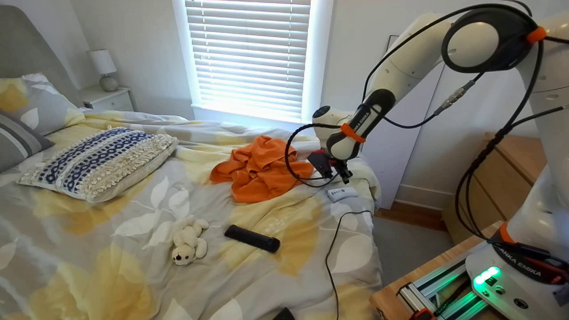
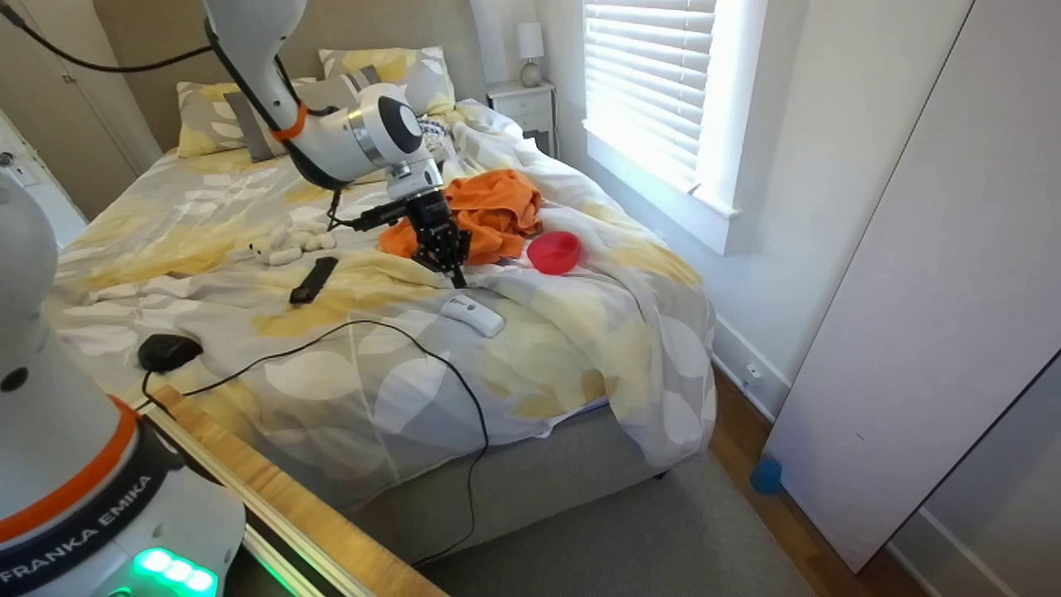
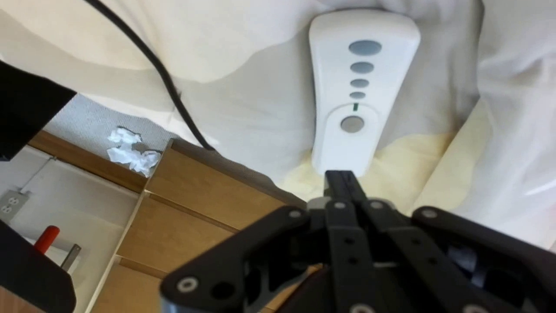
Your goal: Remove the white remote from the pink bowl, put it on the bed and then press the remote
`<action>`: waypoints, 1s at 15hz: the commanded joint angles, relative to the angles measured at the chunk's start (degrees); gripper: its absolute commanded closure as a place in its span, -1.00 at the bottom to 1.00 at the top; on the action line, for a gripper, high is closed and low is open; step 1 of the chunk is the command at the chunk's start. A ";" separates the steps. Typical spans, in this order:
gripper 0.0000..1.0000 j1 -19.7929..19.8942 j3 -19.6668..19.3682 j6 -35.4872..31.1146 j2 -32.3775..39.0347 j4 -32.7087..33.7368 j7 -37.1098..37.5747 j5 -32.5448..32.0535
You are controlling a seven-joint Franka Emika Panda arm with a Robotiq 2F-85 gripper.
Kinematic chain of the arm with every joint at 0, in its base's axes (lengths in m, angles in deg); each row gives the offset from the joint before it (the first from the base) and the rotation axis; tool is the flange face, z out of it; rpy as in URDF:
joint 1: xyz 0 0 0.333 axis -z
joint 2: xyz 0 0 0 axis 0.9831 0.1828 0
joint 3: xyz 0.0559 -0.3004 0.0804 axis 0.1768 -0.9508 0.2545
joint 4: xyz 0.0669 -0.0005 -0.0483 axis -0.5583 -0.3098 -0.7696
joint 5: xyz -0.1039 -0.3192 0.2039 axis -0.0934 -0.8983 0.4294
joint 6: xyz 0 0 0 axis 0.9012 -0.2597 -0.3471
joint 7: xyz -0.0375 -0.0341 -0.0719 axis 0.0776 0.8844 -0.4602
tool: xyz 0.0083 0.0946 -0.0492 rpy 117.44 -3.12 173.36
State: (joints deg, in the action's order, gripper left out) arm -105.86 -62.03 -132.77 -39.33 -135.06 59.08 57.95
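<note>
The white remote lies flat on the bed, buttons up. It also shows in an exterior view and in the wrist view, where its grey buttons face me. My gripper is just above the remote, fingertips pointing down. In the wrist view the fingertips are pressed together with nothing between them, over the remote's plain end; whether they touch it I cannot tell. The pink bowl sits on the bed beside the orange cloth and looks empty. The arm mostly hides that spot in an exterior view.
A crumpled orange cloth lies behind the gripper. A black oblong object, a white teddy bear and a patterned pillow are on the bed. A black cable crosses the bed's near side and hangs over its edge.
</note>
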 commanded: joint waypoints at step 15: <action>-1.00 15.90 14.47 4.78 -21.43 -9.18 -62.32 10.68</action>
State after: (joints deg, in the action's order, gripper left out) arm -91.02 -49.26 -131.56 -56.49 -142.58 7.25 64.53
